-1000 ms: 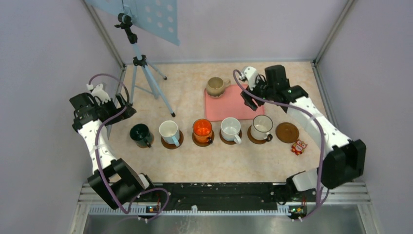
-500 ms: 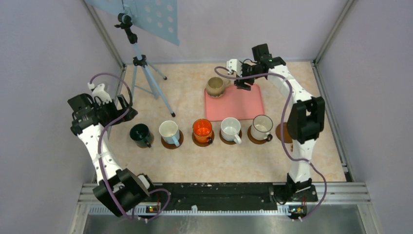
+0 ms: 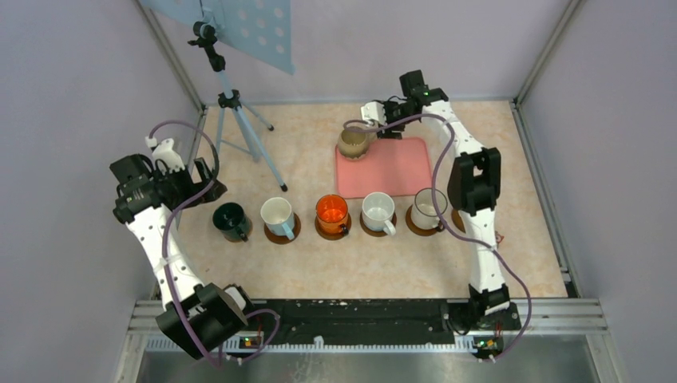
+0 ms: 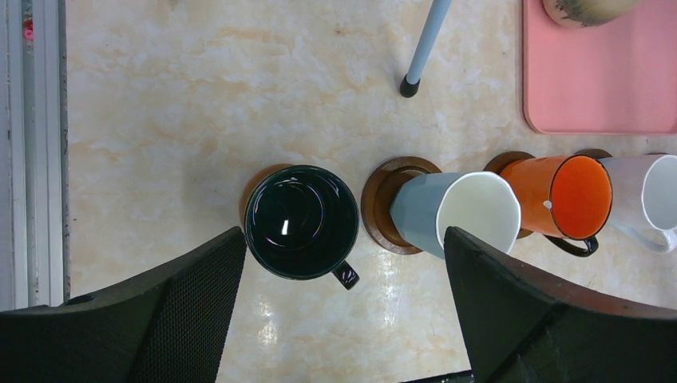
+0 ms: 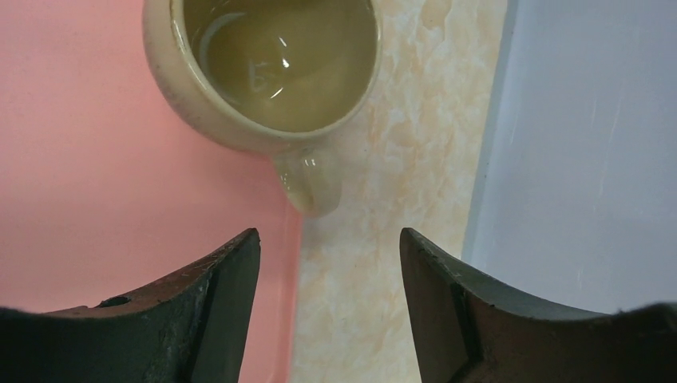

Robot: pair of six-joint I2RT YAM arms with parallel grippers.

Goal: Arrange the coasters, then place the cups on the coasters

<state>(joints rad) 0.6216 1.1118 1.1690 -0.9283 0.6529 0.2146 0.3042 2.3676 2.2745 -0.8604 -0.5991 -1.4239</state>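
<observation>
Okay, my right tool (image 5: 329,239) gapes open at the beige cup (image 5: 271,64); I should centre the handle (image 5: 310,185) between the jaws before squeezing.

Beige marbled tabletop (image 3: 359,263) boxed by plain lilac walls (image 3: 72,80), metal corner posts (image 3: 545,49), tripod (image 3: 230,100) back-left holding perforated pale-blue panel (image 3: 263,28).
</observation>
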